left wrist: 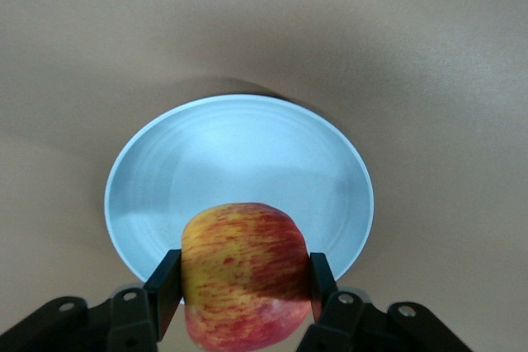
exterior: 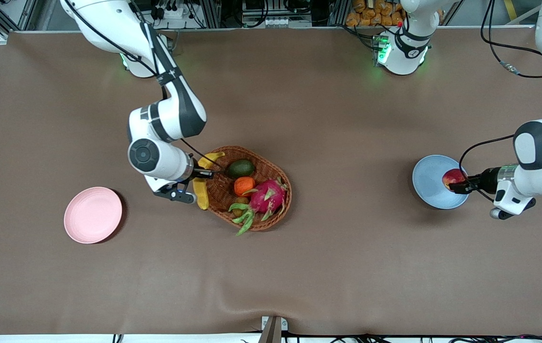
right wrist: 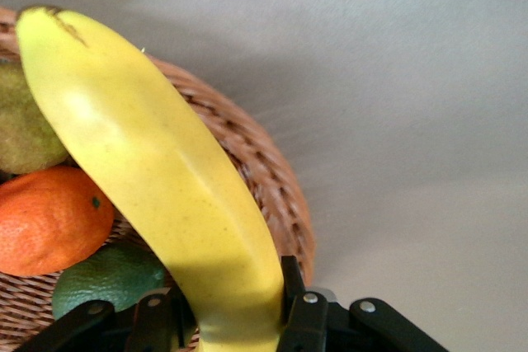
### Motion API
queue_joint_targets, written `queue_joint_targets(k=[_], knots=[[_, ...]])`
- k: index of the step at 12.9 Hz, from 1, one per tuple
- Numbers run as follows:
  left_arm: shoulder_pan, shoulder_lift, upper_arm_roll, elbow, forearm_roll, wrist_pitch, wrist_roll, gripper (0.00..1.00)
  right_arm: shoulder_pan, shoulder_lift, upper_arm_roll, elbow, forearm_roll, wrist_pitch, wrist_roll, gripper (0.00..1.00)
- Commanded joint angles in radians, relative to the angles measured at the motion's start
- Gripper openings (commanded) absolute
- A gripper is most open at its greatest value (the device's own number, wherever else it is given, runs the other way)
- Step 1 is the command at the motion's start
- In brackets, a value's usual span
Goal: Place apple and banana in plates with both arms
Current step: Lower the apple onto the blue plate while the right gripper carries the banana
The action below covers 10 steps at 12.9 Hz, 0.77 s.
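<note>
My left gripper (exterior: 459,185) is shut on the red and yellow apple (exterior: 453,177), over the part of the pale blue plate (exterior: 430,183) toward the left arm's end. In the left wrist view its fingers (left wrist: 165,286) press both sides of the apple (left wrist: 243,274) above the blue plate (left wrist: 239,162). My right gripper (exterior: 206,174) is shut on the yellow banana (exterior: 200,193) over the wicker basket's rim (exterior: 271,224). The banana (right wrist: 157,171) rises from the right gripper (right wrist: 235,311) in the right wrist view. The pink plate (exterior: 93,214) lies bare toward the right arm's end.
The basket holds a green avocado (exterior: 240,168), an orange fruit (exterior: 244,186) and a pink dragon fruit (exterior: 268,196). Brown cloth covers the table between the basket and each plate.
</note>
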Motion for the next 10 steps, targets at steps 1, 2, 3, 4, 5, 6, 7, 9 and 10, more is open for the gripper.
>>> queue_joint_targets(k=[1, 2, 3, 4, 5, 6, 7, 9, 10], knots=[[0.003, 0.021, -0.002, -0.003, -0.013, 0.025, 0.023, 0.00, -0.003, -0.035, -0.054, 0.000, -0.013, -0.055, -0.077, 0.16], [0.004, 0.033, -0.004, -0.003, -0.013, 0.026, 0.023, 0.00, -0.003, -0.043, -0.070, -0.002, -0.013, -0.060, -0.094, 0.16], [0.004, 0.040, -0.004, -0.003, -0.015, 0.028, 0.023, 0.00, -0.003, -0.045, -0.090, 0.000, -0.013, -0.075, -0.109, 0.16], [0.006, 0.049, -0.004, -0.003, -0.015, 0.034, 0.023, 0.00, -0.003, -0.045, -0.117, 0.014, -0.013, -0.098, -0.114, 0.16], [0.004, 0.052, -0.004, -0.003, -0.015, 0.035, 0.023, 0.00, -0.003, -0.045, -0.143, 0.021, -0.013, -0.119, -0.123, 0.16], [0.004, 0.055, -0.004, -0.002, -0.015, 0.038, 0.023, 0.04, -0.003, -0.045, -0.171, 0.027, -0.013, -0.138, -0.150, 0.16], [0.001, 0.057, -0.004, -0.002, -0.015, 0.042, 0.023, 0.18, -0.003, -0.045, -0.201, 0.032, -0.013, -0.156, -0.186, 0.16], [0.001, 0.069, -0.002, 0.001, -0.015, 0.049, 0.023, 0.45, -0.026, -0.043, -0.246, 0.037, -0.011, -0.178, -0.258, 0.16], [0.003, 0.069, -0.004, 0.005, -0.015, 0.049, 0.023, 0.53, -0.055, -0.043, -0.246, 0.038, -0.010, -0.186, -0.307, 0.16]])
